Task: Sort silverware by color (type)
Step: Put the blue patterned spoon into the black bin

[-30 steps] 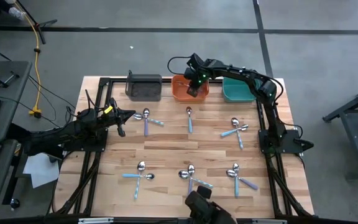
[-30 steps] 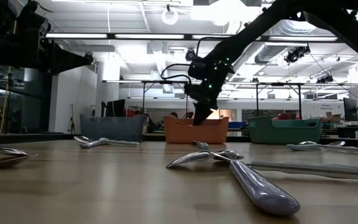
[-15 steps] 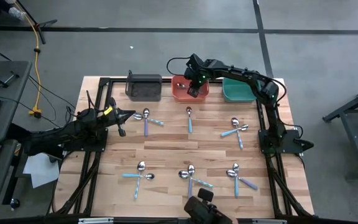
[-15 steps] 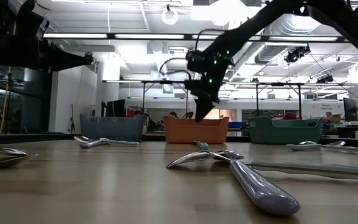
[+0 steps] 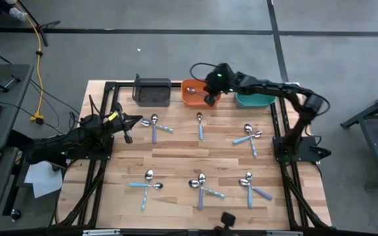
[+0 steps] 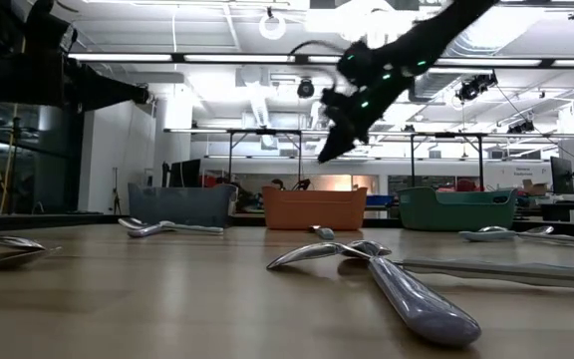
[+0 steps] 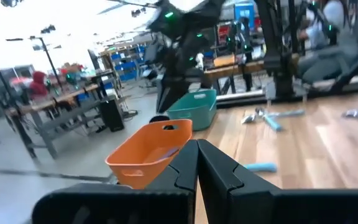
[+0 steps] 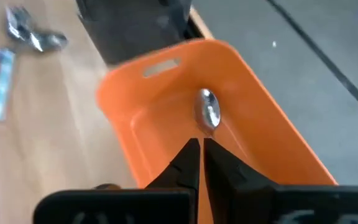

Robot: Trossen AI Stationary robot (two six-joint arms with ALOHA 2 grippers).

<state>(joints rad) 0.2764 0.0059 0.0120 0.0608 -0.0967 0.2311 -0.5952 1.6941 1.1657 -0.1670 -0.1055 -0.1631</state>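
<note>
From above, the right gripper [image 5: 210, 98] hangs over the near edge of the orange bin [image 5: 191, 94], fingers pressed together on nothing; the spoons [image 5: 200, 124] still to sort lie on the table on the near side of it, the closest a single blue-handled one just past the bin's front wall, its long axis running straight away from the bin; the left gripper [image 5: 127, 130], clenched and empty too, waits beside a crossed pair [image 5: 156, 124] at its own tip, so each arm has spoons close by; the grey bin [image 5: 152, 91] sits to one side of the right gripper, the teal bin [image 5: 253, 97] to the other.

At table height, the right gripper [image 6: 329, 152] is raised clear above the orange bin [image 6: 314, 208]; a lavender-handled spoon [image 6: 407, 295] lies nearest the lens.

From the left wrist, the closed fingers [image 7: 213, 165] point toward the orange bin [image 7: 151, 146].

From the right wrist, the shut fingers [image 8: 194, 158] aim into the orange bin [image 8: 253, 124], where one spoon [image 8: 208, 111] rests just beyond the tips, bowl up.

No legible writing or brand shows anywhere.
</note>
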